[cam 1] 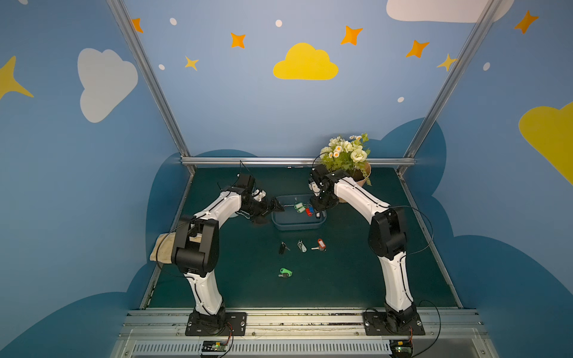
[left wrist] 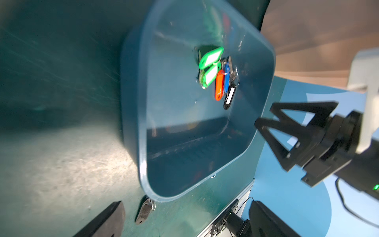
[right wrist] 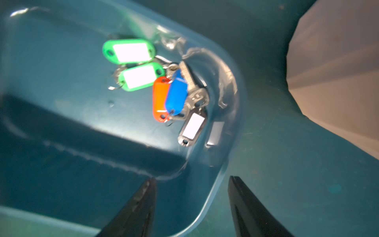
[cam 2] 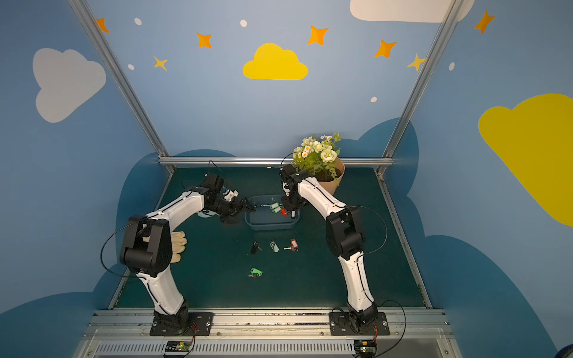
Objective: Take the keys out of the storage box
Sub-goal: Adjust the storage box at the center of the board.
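Dark green mat (cam 1: 341,279) inside blue cloud-painted walls (cam 1: 248,108); left gripper (cam 1: 271,214) and right gripper (right wrist: 192,178) hold their jaws apart

keys (right wrist: 176,92) blurred, glove (cam 1: 159,249) half hidden, flowerpot (right wrist: 338,71) cut off

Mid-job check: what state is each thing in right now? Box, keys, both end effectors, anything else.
storage box: upright on the mat, open-topped, not yet empty.
keys in the box: five tags visible, clustered near one corner, ungripped.
keys on the mat: four, lying in front of the box.
left end effector: open, empty, beside the box's left rim.
right end effector: open, empty, over the box's corner.
flowerpot: upright.
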### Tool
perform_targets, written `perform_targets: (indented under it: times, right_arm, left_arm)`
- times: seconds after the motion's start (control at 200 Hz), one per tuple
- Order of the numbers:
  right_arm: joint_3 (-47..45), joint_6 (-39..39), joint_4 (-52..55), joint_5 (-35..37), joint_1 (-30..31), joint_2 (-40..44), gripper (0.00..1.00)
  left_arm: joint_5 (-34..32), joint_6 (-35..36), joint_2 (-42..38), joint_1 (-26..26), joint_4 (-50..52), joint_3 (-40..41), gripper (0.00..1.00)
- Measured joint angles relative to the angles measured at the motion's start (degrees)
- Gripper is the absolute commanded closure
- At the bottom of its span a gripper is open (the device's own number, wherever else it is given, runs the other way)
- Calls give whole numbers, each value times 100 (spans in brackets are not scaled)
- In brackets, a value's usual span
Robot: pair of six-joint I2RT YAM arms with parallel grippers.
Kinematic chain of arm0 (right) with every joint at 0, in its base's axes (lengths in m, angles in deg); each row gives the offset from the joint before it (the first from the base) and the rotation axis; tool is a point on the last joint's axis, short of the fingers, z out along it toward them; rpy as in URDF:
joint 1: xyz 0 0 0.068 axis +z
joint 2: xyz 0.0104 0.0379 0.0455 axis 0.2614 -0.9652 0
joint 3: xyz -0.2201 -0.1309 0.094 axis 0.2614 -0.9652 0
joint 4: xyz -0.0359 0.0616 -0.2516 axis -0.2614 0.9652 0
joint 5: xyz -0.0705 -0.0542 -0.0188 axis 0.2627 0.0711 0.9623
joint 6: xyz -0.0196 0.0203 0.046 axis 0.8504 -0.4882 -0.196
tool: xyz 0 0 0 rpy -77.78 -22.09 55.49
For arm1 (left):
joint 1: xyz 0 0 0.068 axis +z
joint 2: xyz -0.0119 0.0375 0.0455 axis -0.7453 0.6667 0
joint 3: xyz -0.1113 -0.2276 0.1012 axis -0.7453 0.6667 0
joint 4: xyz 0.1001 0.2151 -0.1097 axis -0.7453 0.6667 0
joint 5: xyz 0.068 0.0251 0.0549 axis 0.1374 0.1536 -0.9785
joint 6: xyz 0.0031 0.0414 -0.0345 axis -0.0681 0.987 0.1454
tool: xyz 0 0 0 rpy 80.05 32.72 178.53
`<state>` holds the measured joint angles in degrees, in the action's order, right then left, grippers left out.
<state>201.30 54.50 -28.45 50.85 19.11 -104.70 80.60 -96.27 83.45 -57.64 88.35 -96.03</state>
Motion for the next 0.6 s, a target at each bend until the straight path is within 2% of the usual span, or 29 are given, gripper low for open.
perform_targets:
  times: [0.14, 0.315, 0.601]
  right_arm:
    - [33, -31, 149, 164, 404, 179, 35]
    - [245, -181, 162, 0, 662, 153, 36]
    - [1322, -352, 144, -195, 649, -935, 37]
  left_arm:
    - [-48, 162, -63, 289, 195, -254, 0]
    - [-186, 358, -181, 501, 415, -457, 0]
    - [-433, 540, -302, 564, 629, -474, 0]
